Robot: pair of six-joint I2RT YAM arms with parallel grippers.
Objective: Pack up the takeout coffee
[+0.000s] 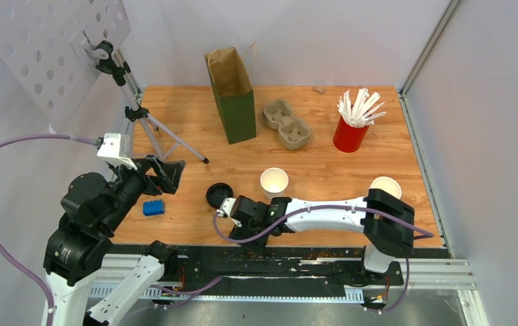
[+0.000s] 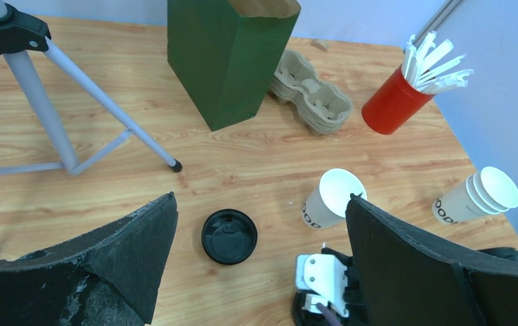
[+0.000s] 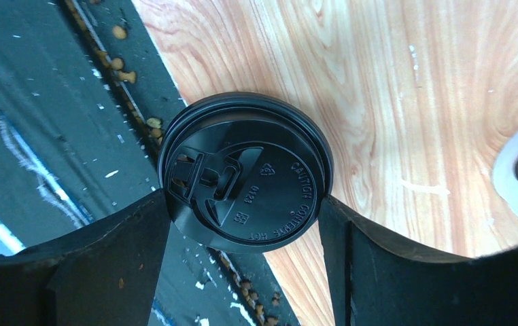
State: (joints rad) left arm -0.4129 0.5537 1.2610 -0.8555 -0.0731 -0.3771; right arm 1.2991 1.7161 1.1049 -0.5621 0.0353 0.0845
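Note:
Two white paper cups stand open and lidless on the wooden table: one point(image 1: 274, 182) point(image 2: 334, 198) in the middle, the other point(image 1: 385, 187) point(image 2: 477, 197) at the right, looking like a nested stack. A black lid point(image 1: 219, 195) point(image 2: 229, 236) lies flat left of the middle cup. At the table's near edge a second black lid point(image 3: 246, 170) sits between the fingers of my right gripper point(image 1: 243, 221) point(image 3: 244, 200), and both fingers press its rim. My left gripper point(image 1: 164, 173) point(image 2: 262, 198) hovers wide open at the left, holding nothing.
A green and brown paper bag point(image 1: 232, 95) point(image 2: 229, 61) stands open at the back. Beside it lie a grey pulp carrier point(image 1: 287, 123) point(image 2: 314, 98) and a red cup of white stirrers point(image 1: 350, 134) point(image 2: 392, 105). A tripod point(image 1: 141, 115) and a small blue block point(image 1: 153, 207) occupy the left.

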